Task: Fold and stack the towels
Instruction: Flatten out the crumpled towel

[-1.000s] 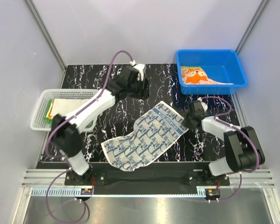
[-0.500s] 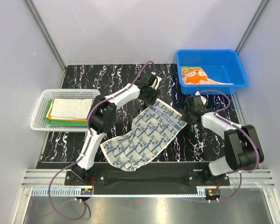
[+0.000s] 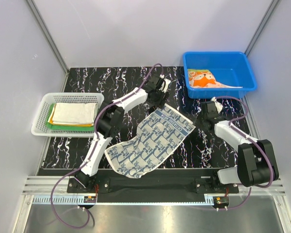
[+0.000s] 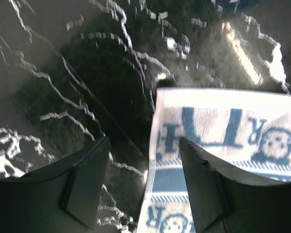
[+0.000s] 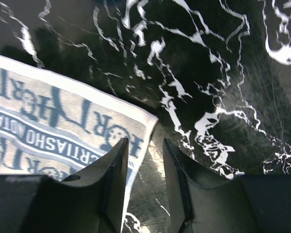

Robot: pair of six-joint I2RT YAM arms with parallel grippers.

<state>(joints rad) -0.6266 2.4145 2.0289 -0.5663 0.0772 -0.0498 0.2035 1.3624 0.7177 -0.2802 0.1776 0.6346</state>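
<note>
Both my claws are open and hold nothing. My left claw [image 4: 143, 189] and my right claw [image 5: 144, 179] sit over the far corners of the blue-and-white towel [image 3: 153, 141], which lies flat on the desk [image 3: 87, 77]. The blue bin [image 3: 218, 54] holds the fox towel [image 3: 203, 79]. The white basket [image 3: 39, 117] holds a pile with a folded white towel [image 3: 75, 112] on top.

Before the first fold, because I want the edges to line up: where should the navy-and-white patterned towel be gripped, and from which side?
Probably its two far corners. The patterned towel lies flat, and both corners jut onto the table. The left tool hangs open above one, the right tool open at the other, so come down from the far side.
</note>
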